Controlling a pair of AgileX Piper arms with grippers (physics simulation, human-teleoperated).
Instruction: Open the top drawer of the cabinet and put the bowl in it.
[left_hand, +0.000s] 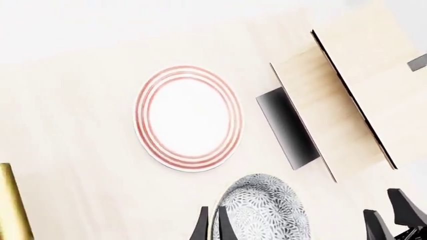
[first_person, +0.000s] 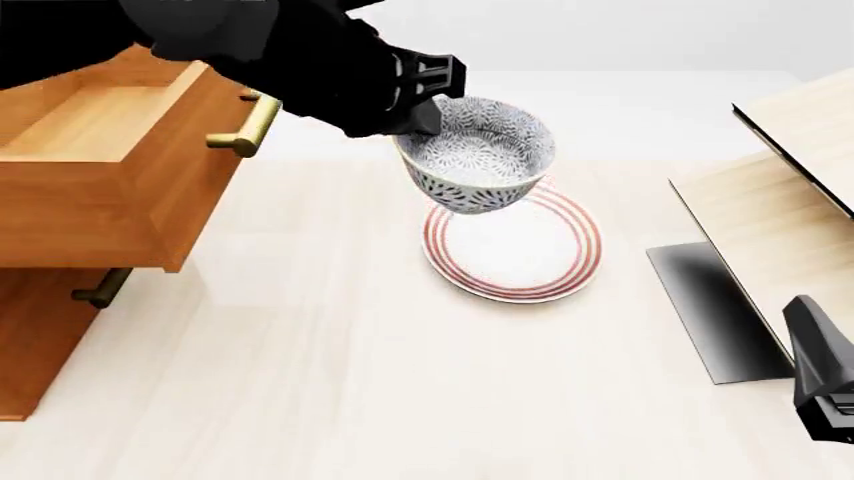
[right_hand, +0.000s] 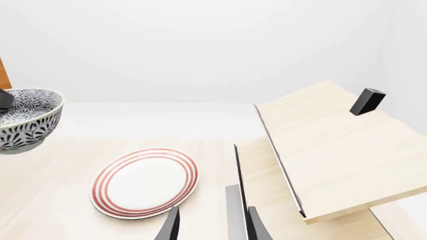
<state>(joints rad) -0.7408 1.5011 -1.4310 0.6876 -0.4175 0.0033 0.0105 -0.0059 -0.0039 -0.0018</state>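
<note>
The right gripper sat nearest the front camera, at about four o'clock in that view; its own wrist view showed the dark fingers standing apart with nothing between them. The bowl hung clear of the table, pinched at its rim by the left gripper, one finger inside the rim and one outside (the left wrist view showed this best). The bowl looked empty. It hovered just above the twelve o'clock edge of the red-ringed plate, which lay bare on the table.

At about nine o'clock from the bowl, the top drawer stood pulled out of the cabinet, its inside empty as far as visible, its brass handle near the left arm. Towards three o'clock stood the pale wooden structure. Only the wrist views showed a small dark block on that structure's upper board; only the front view showed the drawer's interior.
</note>
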